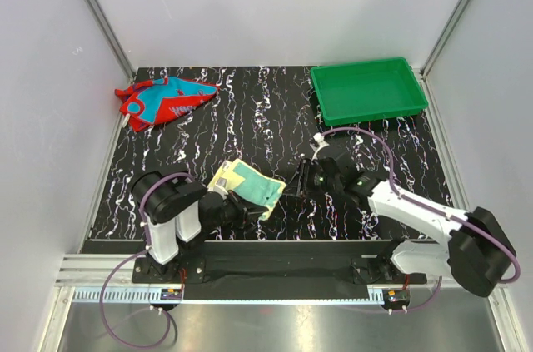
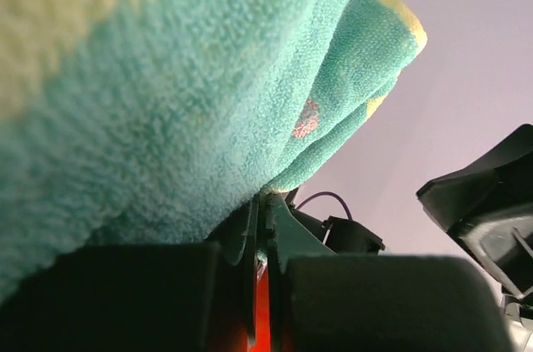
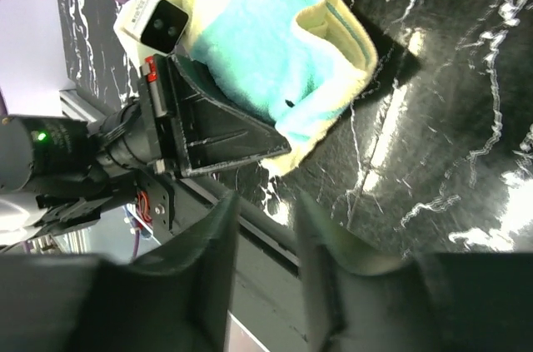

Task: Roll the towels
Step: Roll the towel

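Note:
The pale yellow towel (image 1: 246, 184) with its teal patch lies partly folded at the front middle of the table. My left gripper (image 1: 252, 212) is shut on its near edge; in the left wrist view the teal cloth (image 2: 183, 94) drapes over the jaws (image 2: 266, 202), which pinch the hem. My right gripper (image 1: 296, 182) hovers just right of this towel, open, with nothing between its fingers (image 3: 218, 235). From the right wrist the folded towel (image 3: 275, 27) and the left gripper (image 3: 218, 137) are in view. The red towel (image 1: 163, 100) lies crumpled at the back left.
A green plastic tray (image 1: 368, 90) stands at the back right. White walls enclose the black marbled table (image 1: 275, 119) on three sides. The arms' mounting rail (image 1: 275, 265) runs along the near edge.

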